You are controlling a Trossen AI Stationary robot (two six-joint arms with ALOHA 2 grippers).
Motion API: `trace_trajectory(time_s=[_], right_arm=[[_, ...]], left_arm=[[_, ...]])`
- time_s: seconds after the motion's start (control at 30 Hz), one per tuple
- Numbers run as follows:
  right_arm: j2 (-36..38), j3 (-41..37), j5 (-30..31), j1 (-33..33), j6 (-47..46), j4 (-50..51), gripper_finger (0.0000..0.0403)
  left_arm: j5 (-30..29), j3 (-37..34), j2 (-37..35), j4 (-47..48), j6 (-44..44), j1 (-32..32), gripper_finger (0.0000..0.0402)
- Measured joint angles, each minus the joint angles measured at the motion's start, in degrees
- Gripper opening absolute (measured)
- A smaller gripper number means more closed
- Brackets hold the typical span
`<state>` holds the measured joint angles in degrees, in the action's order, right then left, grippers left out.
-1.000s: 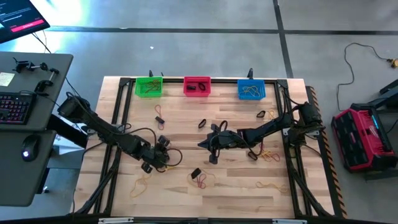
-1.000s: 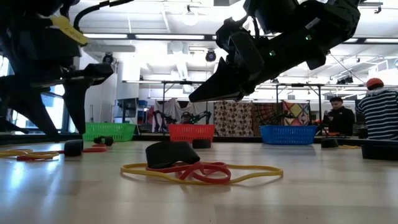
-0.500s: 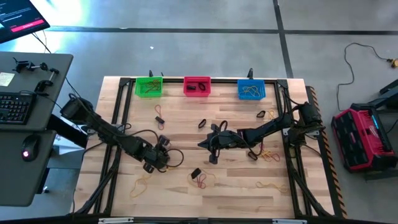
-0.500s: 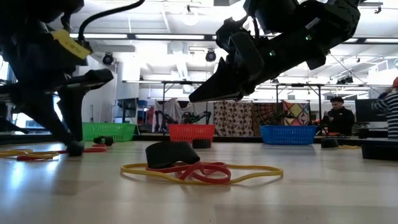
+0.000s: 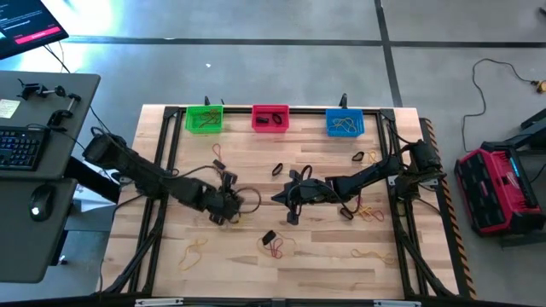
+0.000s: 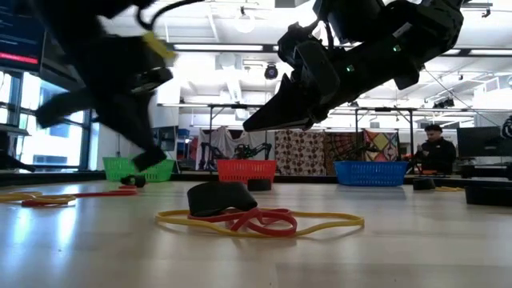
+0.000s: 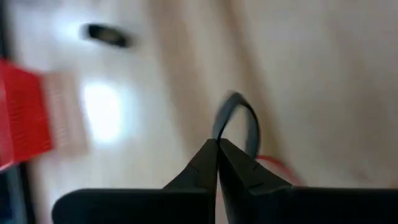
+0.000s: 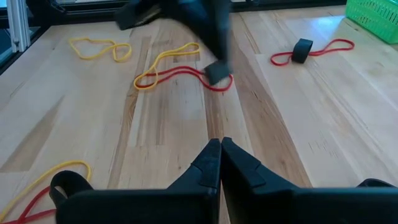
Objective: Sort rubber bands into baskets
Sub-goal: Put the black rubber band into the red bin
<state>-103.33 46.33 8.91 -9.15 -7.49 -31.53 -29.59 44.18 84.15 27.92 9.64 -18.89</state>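
Note:
My left gripper point(image 5: 232, 207) hangs left of the table's middle, shut on a black rubber band point(image 7: 240, 119). In the low view it point(image 6: 150, 160) is blurred and above the tabletop. Level with it near the table's middle, my right gripper point(image 5: 275, 198) is shut point(image 8: 221, 143) on nothing. The green basket point(image 5: 204, 118), red basket point(image 5: 270, 118) and blue basket point(image 5: 345, 123) stand in a row along the far edge. Loose rubber bands lie flat on the wood: a black, red and yellow bunch point(image 5: 273, 243) near the front, a black one point(image 5: 278, 170) and red-yellow ones point(image 5: 367, 209). My left gripper pinches one end of the black rubber band's loop point(image 7: 219, 132) between its two fingertips. The fingers slant downward. The rest of the loop point(image 7: 249, 118) sticks out past the tips. In the low view the fingertips are clear of the table.
Dark frame rails point(image 5: 162, 162) run along the table's left and right sides. A black cable point(image 5: 247, 203) loops beside my left gripper. A desk with a keyboard point(image 5: 17, 147) stands to the left, a red case point(image 5: 499, 188) lies on the floor to the right. A person point(image 6: 436, 148) sits in the room behind.
My left gripper was open and low over the table. It has shut on the black rubber band, then gone up and toward the table's right and far edges, turning as it went. The band has left the table with it.

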Motion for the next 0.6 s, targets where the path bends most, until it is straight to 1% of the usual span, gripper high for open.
trace_trajectory(time_s=[0.13, 0.33, 0.47, 0.53, 0.6], right_arm=[[0.0, 0.0, 0.0, 0.0, 0.0, 0.0, 0.0000], [0.0, 0.0, 0.0, 0.0, 0.0, 0.0, 0.0000], [0.0, 0.0, 0.0, 0.0, 0.0, 0.0, 0.0000], [0.0, 0.0, 0.0, 0.0, 0.0, 0.0, 0.0000], [0.0, 0.0, 0.0, 0.0, 0.0, 0.0, 0.0000]], left_arm=[[-3.2, 0.9, -0.1, -2.8, 2.5, 7.1, 0.0001], [-1.8, 0.9, -0.1, -14.8, 9.5, 20.0, 0.0000], [-1.5, 0.9, -0.1, -23.8, 16.6, 27.6, 0.0000], [0.2, 1.3, -0.1, -27.5, 19.3, 31.3, 0.0000], [3.5, 3.4, 0.2, -27.9, 19.8, 35.3, 0.0000]])
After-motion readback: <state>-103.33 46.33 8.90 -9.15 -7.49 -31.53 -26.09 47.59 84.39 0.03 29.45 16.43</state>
